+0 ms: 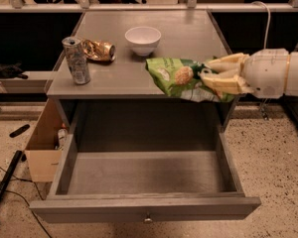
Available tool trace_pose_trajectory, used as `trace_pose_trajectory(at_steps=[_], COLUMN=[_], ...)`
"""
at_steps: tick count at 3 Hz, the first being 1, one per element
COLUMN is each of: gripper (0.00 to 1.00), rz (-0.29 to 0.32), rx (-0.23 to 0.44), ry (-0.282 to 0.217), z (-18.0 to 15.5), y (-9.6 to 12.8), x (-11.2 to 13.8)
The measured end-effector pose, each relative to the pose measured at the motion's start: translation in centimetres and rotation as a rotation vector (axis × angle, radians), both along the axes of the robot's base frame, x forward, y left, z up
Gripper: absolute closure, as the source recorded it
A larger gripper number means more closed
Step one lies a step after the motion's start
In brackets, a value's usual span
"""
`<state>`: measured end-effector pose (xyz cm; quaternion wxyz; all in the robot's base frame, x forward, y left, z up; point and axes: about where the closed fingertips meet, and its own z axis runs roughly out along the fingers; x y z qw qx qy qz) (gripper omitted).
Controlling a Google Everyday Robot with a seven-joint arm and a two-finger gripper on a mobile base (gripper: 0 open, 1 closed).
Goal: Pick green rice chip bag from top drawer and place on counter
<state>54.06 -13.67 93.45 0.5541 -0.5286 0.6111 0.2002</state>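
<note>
The green rice chip bag (179,78) is held in the air, level with the counter's front right edge and over it. My gripper (216,76) comes in from the right and is shut on the bag's right end. The top drawer (144,175) is pulled fully open below, with nothing in it; a small metal knob (148,219) shows on its front panel. The counter (188,31) is the grey cabinet top.
On the counter stand a white bowl (142,39), a soda can (77,61) at the front left and a crushed gold can (98,49) behind it. A cardboard box (42,150) sits on the floor left of the cabinet. Cables lie at the far left.
</note>
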Motion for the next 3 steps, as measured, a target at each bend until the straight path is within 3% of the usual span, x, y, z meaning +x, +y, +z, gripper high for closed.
trace_pose_trajectory(at_steps=[1, 2, 3], gripper=[1.0, 1.0, 1.0], rz=[0.01, -0.002, -0.025], rx=[-0.014, -0.035, -0.059], ry=[-0.026, -0.013, 0.017], z=[1.2, 1.3, 0.2], y=[0.1, -0.6, -1.2], x=[2.3, 7.3, 14.1])
